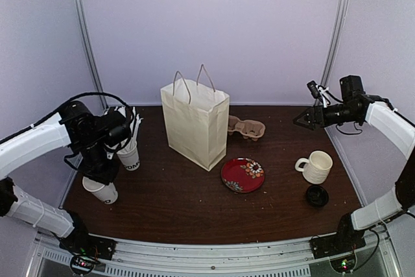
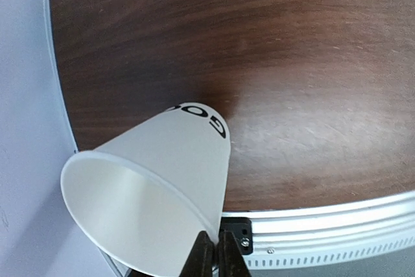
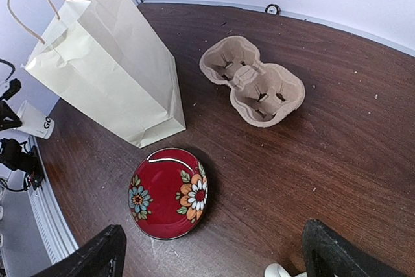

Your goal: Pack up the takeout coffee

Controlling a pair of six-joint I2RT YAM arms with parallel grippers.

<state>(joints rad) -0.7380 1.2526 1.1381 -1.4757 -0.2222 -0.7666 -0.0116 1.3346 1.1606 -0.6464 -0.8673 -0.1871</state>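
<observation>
From my station I saw the tapered white paper cup (image 2: pixel 155 180) with dark printed letters near its base standing at the lower left of the top view, close to the near edge of the dark wood-grain tabletop (image 1: pixel 194 209). Its mouth was uncovered and its inside bare. Its round black plastic lid (image 1: pixel 317 195) lay well apart at the lower right, just below the cream ribbed ceramic mug (image 1: pixel 316 167). The left fingers (image 2: pixel 202 256) were drawn together at the cup's rim, and I judged them pinched on the thin wall there. The right fingers (image 3: pixel 97 254) stood wide apart, holding nothing, out at the right side, well to the right of the moulded pulp cup carrier (image 3: pixel 253 82) and the glossy red floral plate (image 3: pixel 170 192). I reckoned the cup very light and easily crushed: the rolled rim is its stiffest part, so a gentle hold there suits it, and a hard squeeze would buckle the wall. The lid looked stiff, smooth and low, best taken by its edge. The cream paper bag (image 1: pixel 194 121) with cord handles stood upright at the centre, its sides soft and creased.
</observation>
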